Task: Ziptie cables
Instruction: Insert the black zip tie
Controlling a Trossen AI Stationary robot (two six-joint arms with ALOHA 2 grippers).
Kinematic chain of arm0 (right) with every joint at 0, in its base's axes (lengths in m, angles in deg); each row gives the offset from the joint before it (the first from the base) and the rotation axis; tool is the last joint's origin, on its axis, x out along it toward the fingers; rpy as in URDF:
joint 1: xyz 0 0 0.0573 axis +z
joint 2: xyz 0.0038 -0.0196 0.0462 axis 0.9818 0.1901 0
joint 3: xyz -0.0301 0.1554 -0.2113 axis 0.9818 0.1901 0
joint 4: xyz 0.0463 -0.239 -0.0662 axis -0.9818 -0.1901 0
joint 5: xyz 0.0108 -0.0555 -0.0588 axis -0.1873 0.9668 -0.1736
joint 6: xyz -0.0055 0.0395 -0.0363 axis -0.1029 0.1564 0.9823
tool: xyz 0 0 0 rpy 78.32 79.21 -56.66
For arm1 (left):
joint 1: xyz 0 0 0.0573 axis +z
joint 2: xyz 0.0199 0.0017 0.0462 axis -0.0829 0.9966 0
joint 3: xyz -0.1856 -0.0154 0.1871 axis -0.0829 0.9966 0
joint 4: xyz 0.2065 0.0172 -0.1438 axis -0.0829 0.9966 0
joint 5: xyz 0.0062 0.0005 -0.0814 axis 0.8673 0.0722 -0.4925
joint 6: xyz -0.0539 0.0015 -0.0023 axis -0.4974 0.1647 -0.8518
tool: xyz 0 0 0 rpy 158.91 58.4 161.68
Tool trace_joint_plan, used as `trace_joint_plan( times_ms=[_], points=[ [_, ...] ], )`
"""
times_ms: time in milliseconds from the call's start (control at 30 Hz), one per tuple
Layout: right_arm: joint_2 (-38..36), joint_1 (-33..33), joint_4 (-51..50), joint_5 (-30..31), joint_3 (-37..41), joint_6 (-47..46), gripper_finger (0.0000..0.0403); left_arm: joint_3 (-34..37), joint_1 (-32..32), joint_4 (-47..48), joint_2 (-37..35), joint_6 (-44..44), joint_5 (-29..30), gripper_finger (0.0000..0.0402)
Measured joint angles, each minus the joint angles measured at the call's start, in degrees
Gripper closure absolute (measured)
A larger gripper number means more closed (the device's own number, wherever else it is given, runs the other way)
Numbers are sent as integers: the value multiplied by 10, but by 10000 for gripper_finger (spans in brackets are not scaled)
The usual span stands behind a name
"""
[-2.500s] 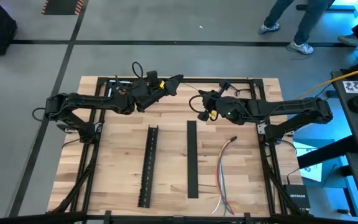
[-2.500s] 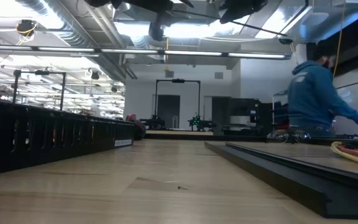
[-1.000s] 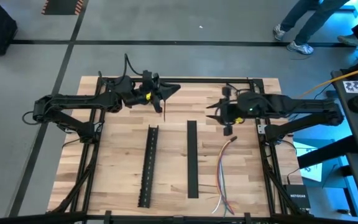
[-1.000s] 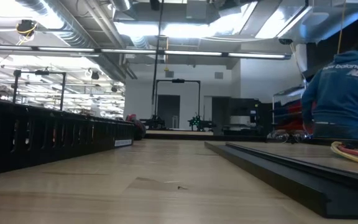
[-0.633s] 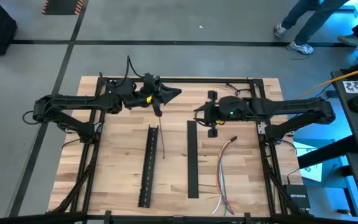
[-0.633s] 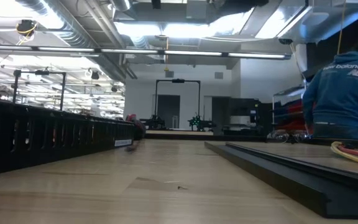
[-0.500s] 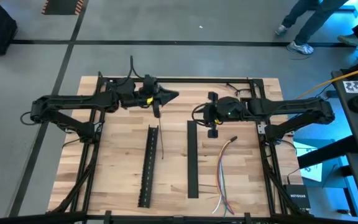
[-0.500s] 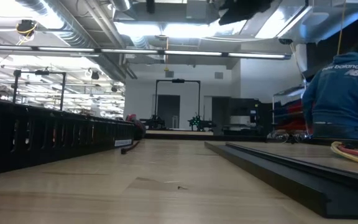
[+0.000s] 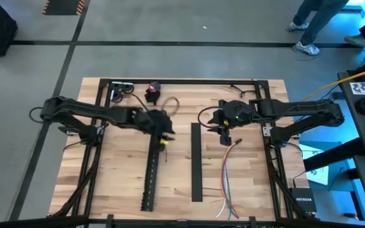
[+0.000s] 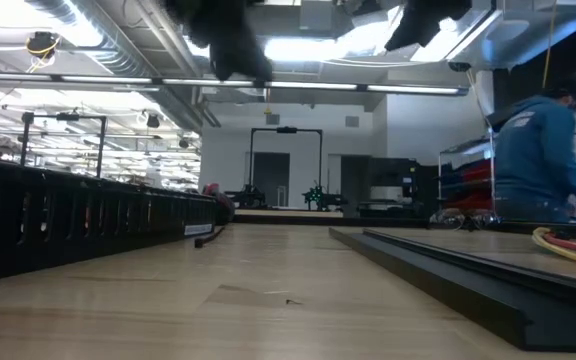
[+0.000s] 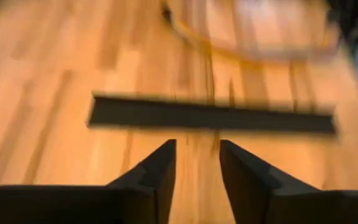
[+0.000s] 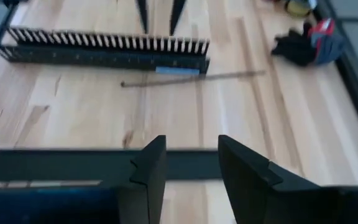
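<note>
The ziptie [image 9: 165, 154] is a thin dark strap lying flat on the table beside the slotted channel; it also shows in the right wrist view [image 12: 191, 78] and the low view [image 10: 203, 238]. The cables [image 9: 227, 174], a loose red, white and grey bundle, lie on the table's right half, near edge. My left gripper [image 9: 163, 132] hovers open over the channel's far end, fingers apart in its wrist view [image 11: 197, 165]. My right gripper [image 9: 224, 130] is open [image 12: 191, 168] above the far end of the flat cover, just beyond the cables' far tips.
The black slotted channel [image 9: 149, 171] and the flat black cover [image 9: 196, 161] lie side by side, running near to far at mid-table. A red-and-black object [image 9: 152, 90] sits by the far edge. A person [image 10: 538, 150] stands beyond the table's right side.
My left gripper let go of the ziptie, which hung below it a second ago; the strap fell and now lies flat beside the channel. The left gripper then moved toward the near edge and down, over the channel's far end. The right gripper shifted slightly toward the near edge.
</note>
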Motion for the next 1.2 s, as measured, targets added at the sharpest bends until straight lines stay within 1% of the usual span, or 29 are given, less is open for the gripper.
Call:
trace_joint_plan(
  times_ms=[67, 167, 267, 400, 567, 700, 833, 933, 1000, 1133, 1200],
  points=[
    [0, 0, -21, 0, 0, -10, 265, 0, -14, 19, 29, 46, 2, 260],
    [0, 0, -45, -4, 0, -20, 265, 0, -33, 20, 70, 127, 2, 252],
    [0, 0, -53, -17, 0, -24, 265, 0, -45, 18, 105, 188, -1, 255],
    [0, 0, -54, -30, 0, -39, 265, 0, -49, 33, 147, 235, 2, 265],
    [0, 12, -58, -29, 0, -47, 265, 0, -50, 31, 181, 258, 2, 270],
    [0, 31, -59, -24, 0, -47, 265, 0, -50, 64, 192, 261, 2, 271],
    [0, 52, -59, 6, 0, -51, 265, 0, -52, 117, 192, 259, 2, 271],
    [0, 64, -59, 24, 0, -51, 265, 0, -57, 139, 192, 259, 2, 271],
    [0, 65, -59, 32, 0, -51, 265, 0, -60, 123, 192, 259, 1, 271],
    [0, 65, -59, 36, 0, -51, 265, 0, -64, 56, 192, 265, 1, 271],
    [0, 65, -59, 36, 0, -51, 265, 0, -66, 36, 192, 281, 1, 271]
  ],
)
